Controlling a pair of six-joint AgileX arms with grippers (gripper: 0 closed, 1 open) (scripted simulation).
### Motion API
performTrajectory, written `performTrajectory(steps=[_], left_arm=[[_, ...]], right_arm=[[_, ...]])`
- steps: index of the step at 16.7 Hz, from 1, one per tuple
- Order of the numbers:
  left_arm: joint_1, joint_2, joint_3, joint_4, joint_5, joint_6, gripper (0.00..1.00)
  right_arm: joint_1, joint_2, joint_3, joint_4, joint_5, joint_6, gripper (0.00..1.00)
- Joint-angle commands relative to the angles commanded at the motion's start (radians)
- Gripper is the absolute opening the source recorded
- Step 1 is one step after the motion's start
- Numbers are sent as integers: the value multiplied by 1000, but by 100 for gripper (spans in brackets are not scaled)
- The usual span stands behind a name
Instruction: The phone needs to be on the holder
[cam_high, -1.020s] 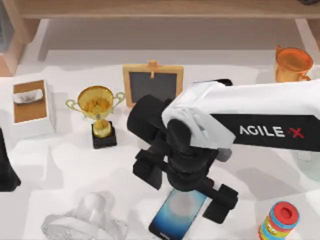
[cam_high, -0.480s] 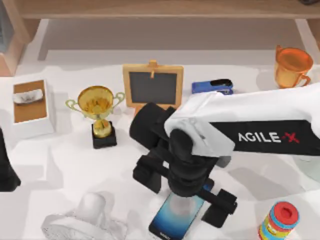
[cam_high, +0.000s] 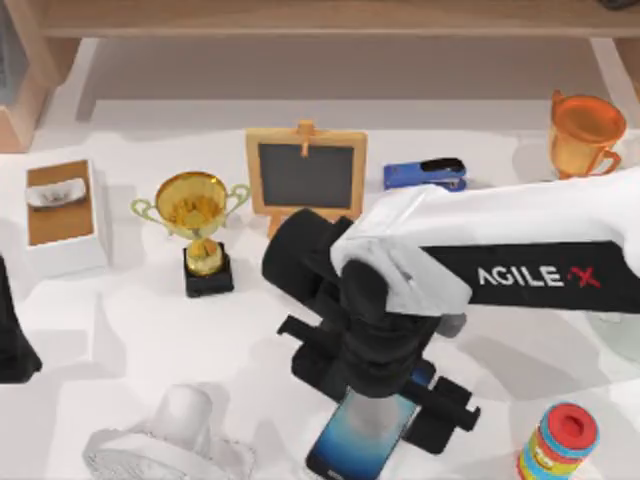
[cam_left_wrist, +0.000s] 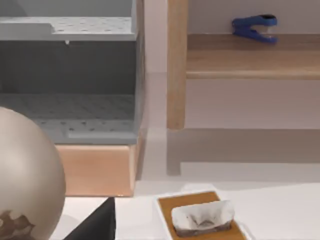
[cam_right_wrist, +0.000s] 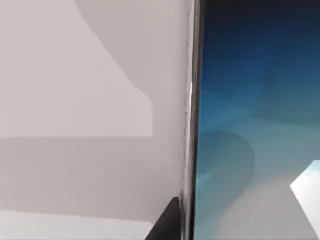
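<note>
Currently, the phone (cam_high: 360, 435) is being gripped along its long edges by the right claw (cam_high: 378, 395), in front of the small chalkboard (cam_high: 305, 172). Lifting should be kept level to avoid slipping.

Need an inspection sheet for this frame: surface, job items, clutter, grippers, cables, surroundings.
Surface: white table.
Job's things: phone flat near the front edge, screen up; holder not identified.
Clutter: trophy, chalkboard, blue stapler, orange cup, tissue box, clear fan, striped can.
Grippers: right gripper directly over the phone; left arm parked at the table's left edge.
Cables: nothing seen.
Surroundings: wooden shelf behind the table.
</note>
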Motion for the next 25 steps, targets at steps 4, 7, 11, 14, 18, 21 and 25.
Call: performTrajectory(steps=[4,7,11,14,18,21,25], left_arm=[[0,0,0,0,0,0,100],[0,0,0,0,0,0,100],[0,0,0,0,0,0,100],[0,0,0,0,0,0,100],[0,0,0,0,0,0,100],[0,0,0,0,0,0,100],[0,0,0,0,0,0,100]], right_arm=[[0,0,0,0,0,0,2],[0,0,0,0,0,0,0],[0,0,0,0,0,0,0],[-4,-57,14,-65,2,-19,0],[-4,-77,37,-115,2,-19,0],[-4,-88,48,-132,2,-20,0],[-8,-93,53,-125,-4,-24,0]])
